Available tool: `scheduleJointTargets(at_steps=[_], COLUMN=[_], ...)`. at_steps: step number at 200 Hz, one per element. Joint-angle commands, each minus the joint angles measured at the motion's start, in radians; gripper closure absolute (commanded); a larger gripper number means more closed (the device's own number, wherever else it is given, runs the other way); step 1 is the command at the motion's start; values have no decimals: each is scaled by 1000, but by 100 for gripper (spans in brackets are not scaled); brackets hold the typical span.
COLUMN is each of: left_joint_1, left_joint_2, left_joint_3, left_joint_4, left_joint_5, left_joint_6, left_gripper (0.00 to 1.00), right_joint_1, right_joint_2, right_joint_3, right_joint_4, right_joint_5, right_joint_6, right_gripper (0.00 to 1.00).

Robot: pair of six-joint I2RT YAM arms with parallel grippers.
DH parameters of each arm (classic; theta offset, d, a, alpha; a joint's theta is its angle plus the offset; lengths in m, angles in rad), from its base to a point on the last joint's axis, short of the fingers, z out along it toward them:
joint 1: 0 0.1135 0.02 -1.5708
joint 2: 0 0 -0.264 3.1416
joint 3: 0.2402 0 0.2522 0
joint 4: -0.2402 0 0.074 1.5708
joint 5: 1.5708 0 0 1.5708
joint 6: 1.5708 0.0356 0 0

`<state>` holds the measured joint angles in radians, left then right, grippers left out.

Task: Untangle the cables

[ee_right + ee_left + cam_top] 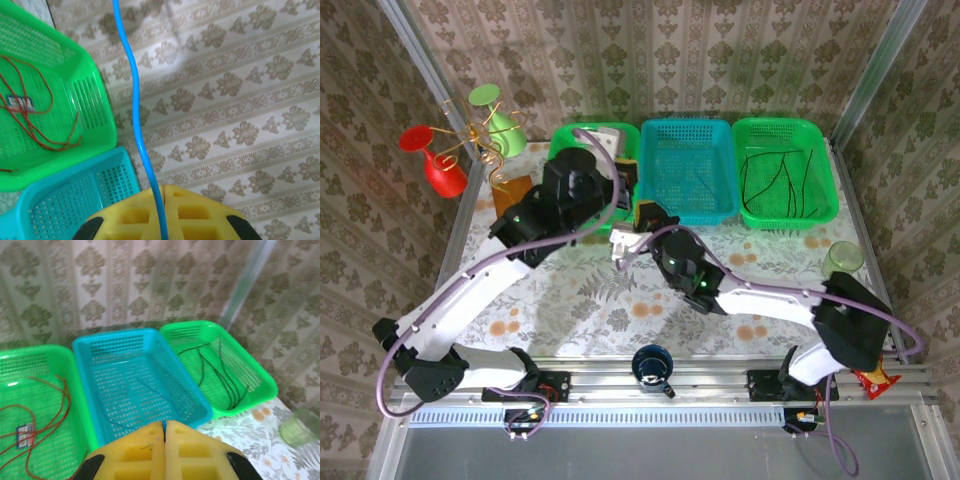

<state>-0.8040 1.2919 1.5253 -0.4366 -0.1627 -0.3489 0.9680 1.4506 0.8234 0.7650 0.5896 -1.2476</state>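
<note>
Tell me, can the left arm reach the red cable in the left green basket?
Probably yes: the left gripper hangs near the left green basket, and nothing lies over the red cable inside. Its jaws are shut and would need to open.

baskets [687, 125] abreast, cables [744, 185] in each — seemingly
</note>
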Motion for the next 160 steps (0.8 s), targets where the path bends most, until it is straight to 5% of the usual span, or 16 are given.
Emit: scheduleJointTargets(at_steps=[1,38,65,160], left_joint_1=[111,216,215,52], left_joint_2=[-1,9,12,-87], left_joint_3=[-9,-45,-149,-491], left_joint_4=[-32,-47,-1,102], left_joint_5=[168,234,245,118], left_joint_6=[-54,-46,-76,-168], left_gripper=[100,100,100,100], right_joint_1=[9,-5,-115,-540], right_joint_2=[-176,-464,-615,-633], right_joint_3=[-105,-164,-139,-35], right_joint_4=[-65,-217,-299,-445], right_joint_5=[-182,-323,-454,-407], right_joint_6=[65,381,737,1317], right_gripper=[100,100,100,100])
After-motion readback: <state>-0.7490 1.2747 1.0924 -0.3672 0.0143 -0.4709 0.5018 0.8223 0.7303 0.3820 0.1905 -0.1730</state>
